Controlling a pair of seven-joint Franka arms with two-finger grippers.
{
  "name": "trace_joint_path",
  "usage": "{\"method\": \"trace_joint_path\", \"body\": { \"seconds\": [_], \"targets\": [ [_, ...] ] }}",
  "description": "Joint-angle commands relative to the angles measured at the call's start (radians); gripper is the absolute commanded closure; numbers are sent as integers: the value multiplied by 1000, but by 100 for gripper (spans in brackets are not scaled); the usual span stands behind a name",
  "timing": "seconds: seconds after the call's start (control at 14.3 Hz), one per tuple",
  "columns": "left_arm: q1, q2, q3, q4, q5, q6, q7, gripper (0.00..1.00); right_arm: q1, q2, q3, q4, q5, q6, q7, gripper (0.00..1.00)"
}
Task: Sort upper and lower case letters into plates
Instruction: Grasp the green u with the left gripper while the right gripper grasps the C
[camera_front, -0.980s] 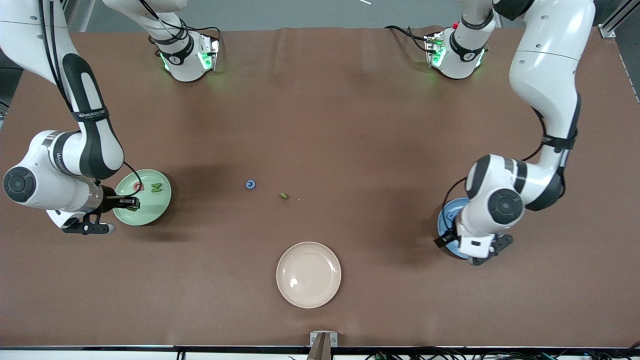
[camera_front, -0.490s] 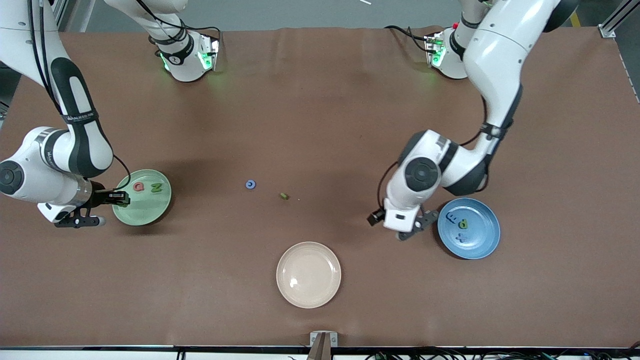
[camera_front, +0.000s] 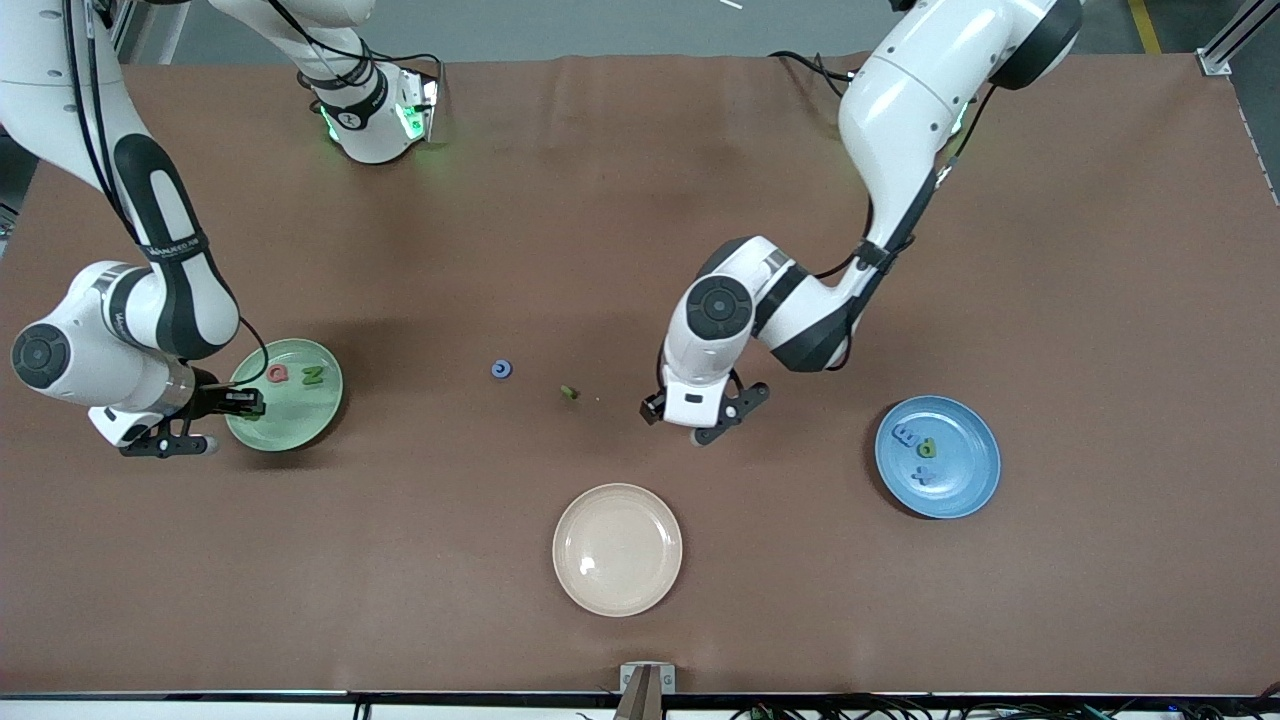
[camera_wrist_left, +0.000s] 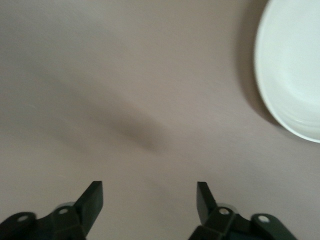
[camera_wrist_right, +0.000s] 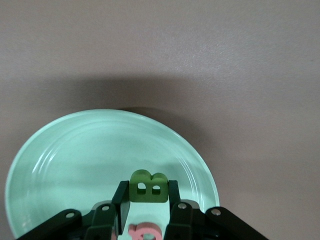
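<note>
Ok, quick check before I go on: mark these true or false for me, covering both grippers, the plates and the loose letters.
1. The right gripper holds a green B over the mint green plate. True.
2. The left gripper is shut on a letter. False: open, empty, above bare table.
3. The cream plate holds two letters. False: it holds none.
4. The blue plate holds letters. True.
5. A blue letter and a green letter lie on the table. True.

- Three plates were counted: one mint green plate (camera_front: 290, 425), one blue plate (camera_front: 960, 480), one cream plate (camera_front: 617, 549).
- Eight letters were counted: three at the green plate, one a green B (camera_wrist_right: 148, 187); three in the blue; two on the table (camera_front: 640, 200).
- Two arms were seen.
</note>
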Motion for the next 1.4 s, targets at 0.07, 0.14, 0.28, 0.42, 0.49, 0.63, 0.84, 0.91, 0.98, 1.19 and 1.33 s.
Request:
{"method": "trace_joint_path", "body": {
  "seconds": [0.07,0.14,0.28,0.42,0.49,0.63,0.84,0.91,0.98,1.19,1.33],
  "targets": [
    [-64,80,13,95,-15,89,-85,22,-12,21,21,-26,-11,44,-7,81],
    [-77,96,13,120,-15,91,-107,22,-9,21,23,-35,-7,47,-7,81],
    [-106,123,21,154,-15,95,-133,24,-2,20,23,-40,-7,48,-5,72],
    [-161,160,56,191,-15,112,-170,27,6,8,23,-41,-7,33,4,10],
    [-190,176,81,200,-16,123,-191,29,20,-11,21,-38,-7,3,7,0],
    [-227,191,102,209,-16,126,-213,33,46,-83,21,-32,-8,-101,62,0],
    [-245,219,104,261,-16,135,-253,36,136,-167,21,-35,-10,-200,188,0],
    [-249,226,108,264,-16,146,-256,36,174,-184,21,-35,-10,-232,267,0],
    [-255,228,110,269,-16,161,-257,37,210,-196,21,-35,-10,-252,348,0],
    [-270,255,124,292,-16,181,-268,40,337,-209,23,-41,-8,-257,606,0],
    [-273,265,125,301,-16,189,-279,43,421,-201,24,-43,-5,-246,759,0]
  ]
}}
